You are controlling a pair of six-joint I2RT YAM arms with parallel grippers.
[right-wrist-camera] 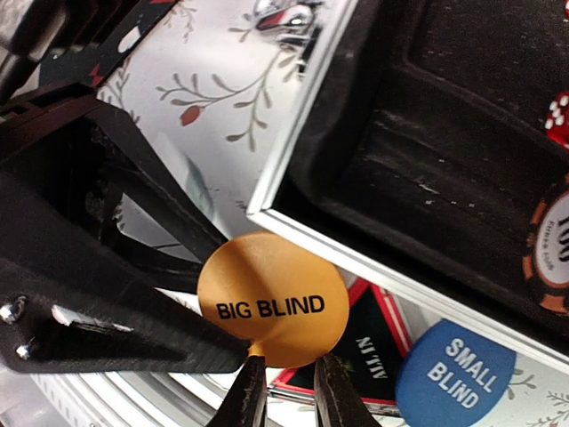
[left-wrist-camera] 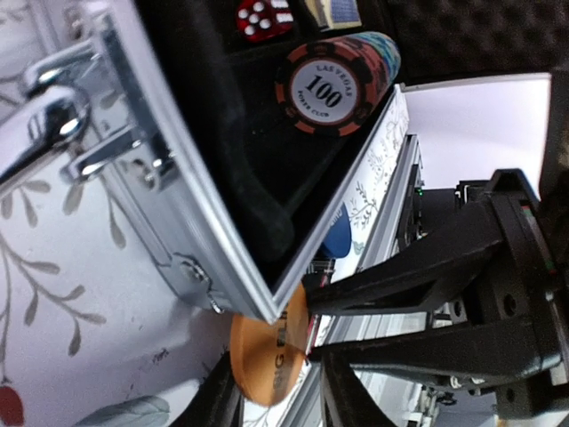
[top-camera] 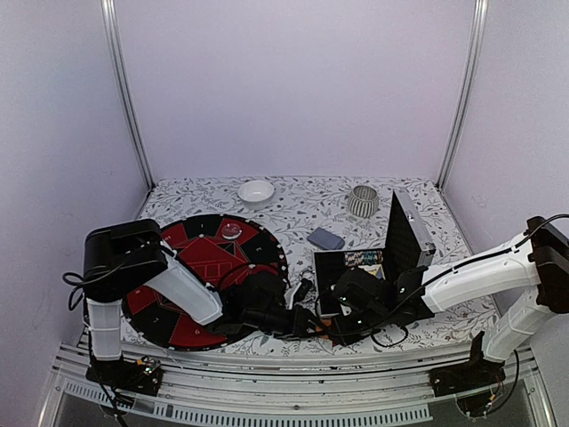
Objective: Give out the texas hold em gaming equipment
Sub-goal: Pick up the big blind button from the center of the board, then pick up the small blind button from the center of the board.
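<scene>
An orange "BIG BLIND" disc (right-wrist-camera: 271, 298) stands upright just off the near corner of the open metal case (right-wrist-camera: 311, 142). My right gripper (right-wrist-camera: 291, 396) touches its printed face with narrow, parted fingertips. My left gripper (left-wrist-camera: 280, 400) straddles the same disc (left-wrist-camera: 262, 356); one finger is against it and the other stands apart, so it is open. A blue "SMALL BLIND" disc (right-wrist-camera: 453, 374) and a red-edged "ALL IN" triangle (right-wrist-camera: 373, 347) lie on the table beside the case. Striped 100 chips (left-wrist-camera: 324, 84) and a red die (left-wrist-camera: 262, 18) sit in the case. Grey-blue cards (top-camera: 325, 238) lie behind it.
The black-and-red round game board (top-camera: 209, 258) lies at the left under my left arm. A white bowl (top-camera: 256, 191) and a ribbed grey cup (top-camera: 362, 201) stand at the back. The case lid (top-camera: 404, 236) stands upright. Both grippers (top-camera: 322, 323) meet near the table's front rail.
</scene>
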